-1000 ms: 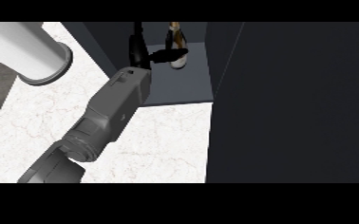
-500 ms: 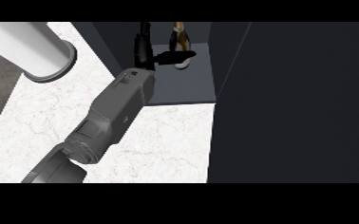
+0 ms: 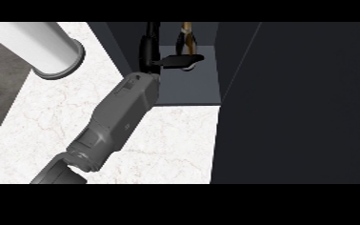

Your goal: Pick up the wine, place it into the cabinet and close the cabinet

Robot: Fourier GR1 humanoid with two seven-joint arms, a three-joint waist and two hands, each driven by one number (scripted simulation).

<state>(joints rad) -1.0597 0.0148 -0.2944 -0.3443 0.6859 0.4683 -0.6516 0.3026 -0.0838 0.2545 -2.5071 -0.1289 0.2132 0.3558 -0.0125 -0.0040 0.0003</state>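
- Now our hand sits a little nearer the cabinet's front edge than a second ago, while the wine stays at the back of the cabinet floor.
- Our thumb juts sideways across the bottle's base; fingers run straight up the left wall, and we see none curled round the glass, though the neck is partly hidden.
- Only this one arm shows; which side it belongs to we can't confirm, and it reads as the left.
- We judge the placing done and the hand backing out.
- Next, by our reckoning: clear the opening, then swing the dark door at the counter's right edge shut.
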